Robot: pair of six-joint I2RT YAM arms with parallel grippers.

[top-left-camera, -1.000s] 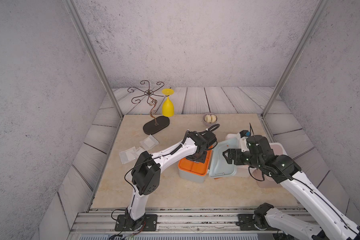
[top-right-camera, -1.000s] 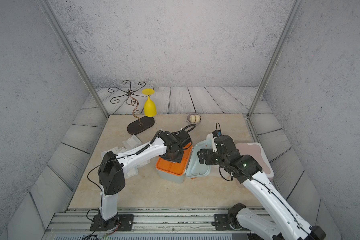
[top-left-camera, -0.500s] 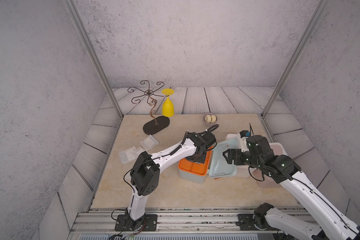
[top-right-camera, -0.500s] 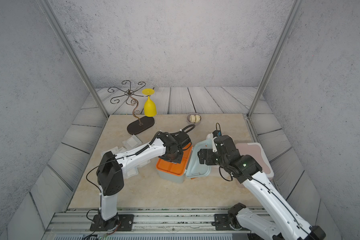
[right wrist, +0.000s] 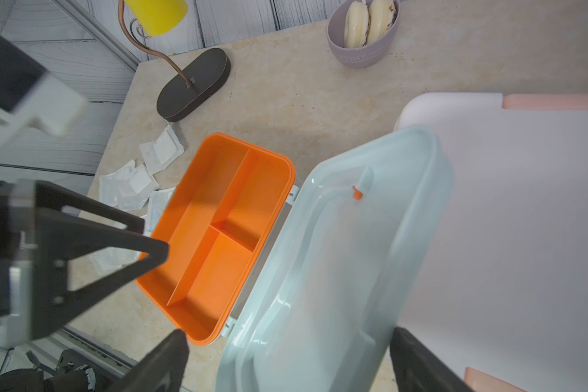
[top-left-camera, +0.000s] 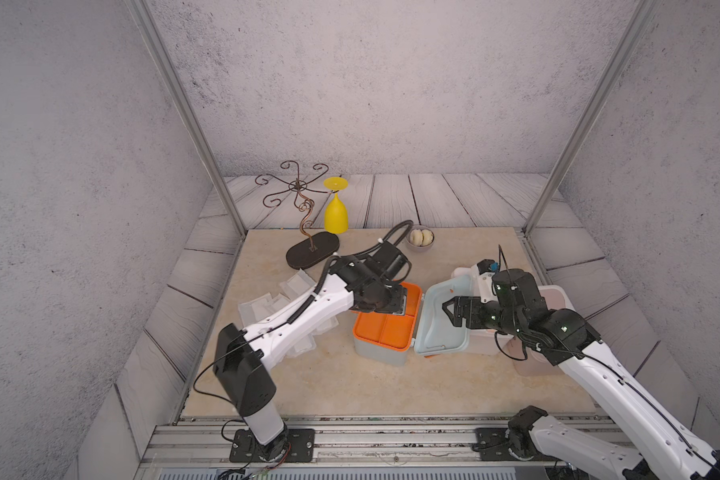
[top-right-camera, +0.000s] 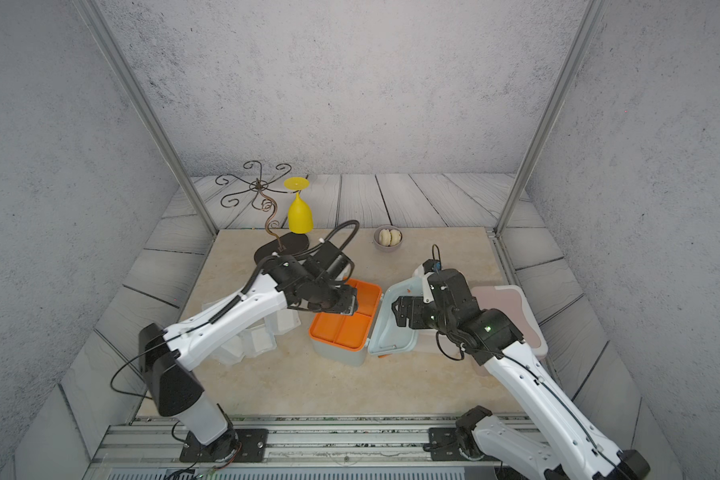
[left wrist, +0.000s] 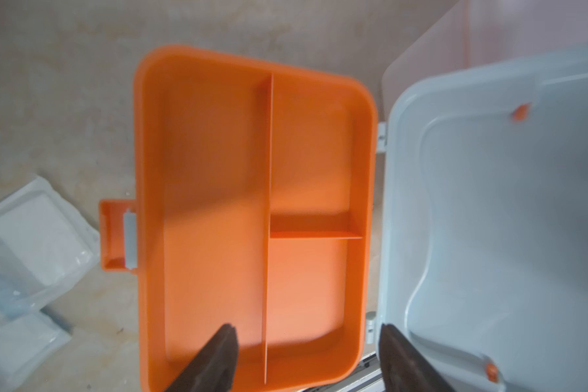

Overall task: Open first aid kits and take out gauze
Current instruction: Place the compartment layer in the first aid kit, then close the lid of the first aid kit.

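Box of grey-blue plastic (top-left-camera: 377, 357) stands open on the table (top-left-camera: 350, 390), orange tray (top-left-camera: 385, 330) exposed. Over the tray the left claw (left wrist: 307, 327) hangs spread, holding nothing; the right claw (right wrist: 289, 332) gapes wide above the pale lid (top-left-camera: 441, 332). Farther left, white square gauze packets (right wrist: 133, 183) lie on the table.

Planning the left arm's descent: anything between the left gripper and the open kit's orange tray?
Nothing visible. The left gripper hangs open above the orange tray; the grey-blue lid is swung aside, clear of it. The tray looks empty.
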